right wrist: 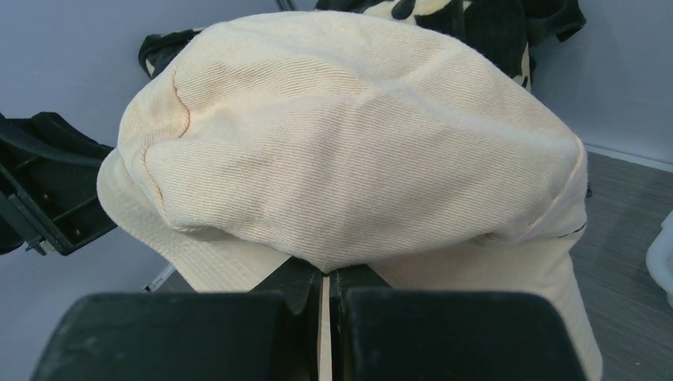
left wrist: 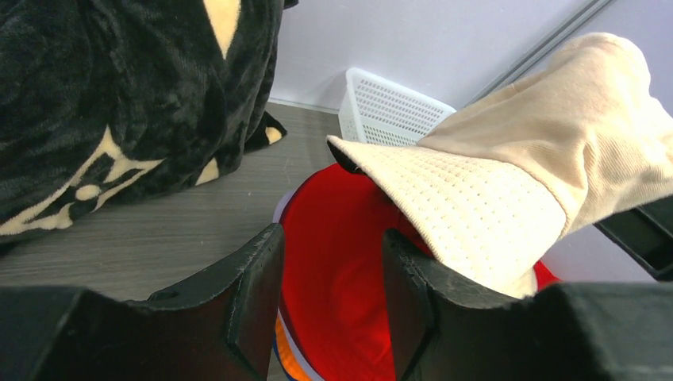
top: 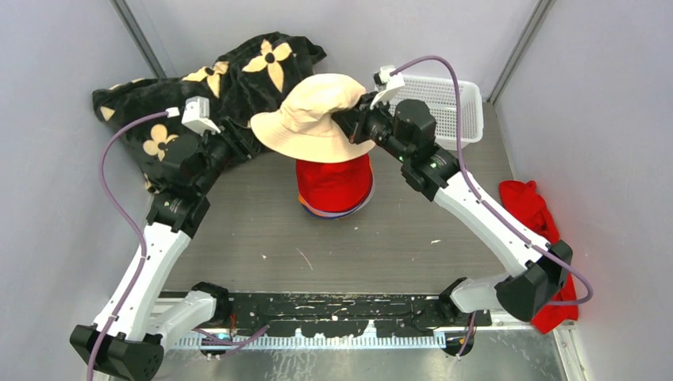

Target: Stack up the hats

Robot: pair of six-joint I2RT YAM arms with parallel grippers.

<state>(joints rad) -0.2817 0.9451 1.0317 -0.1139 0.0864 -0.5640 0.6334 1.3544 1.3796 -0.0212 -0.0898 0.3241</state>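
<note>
One cream hat [top: 313,119] hangs pinched in right end effector [right wrist: 325,278] (left end effector [left wrist: 332,234] spread).

free: bare table [top: 262,234] before hat stack [top: 335,184] | blocked: cream hat [top: 309,123] above it; blanket [top: 151,103] back-left; basket [top: 464,111] back-right

The cream hat [top: 309,119] is plain, ribbed on the crown with a dotted weave under the brim. The red hat [top: 333,182] below is properly bright red, and other hats [left wrist: 287,357] only show as thin orange and pale lilac edges. The blanket [top: 230,75] is black with big cream flowers. The basket [top: 456,103] is white mesh, the cloth [top: 528,208] red, the tabletop [top: 254,230] grey wood grain. The arms [top: 155,262] are white and black, with purple cables [top: 428,58] and black fingers [left wrist: 246,302].
</note>
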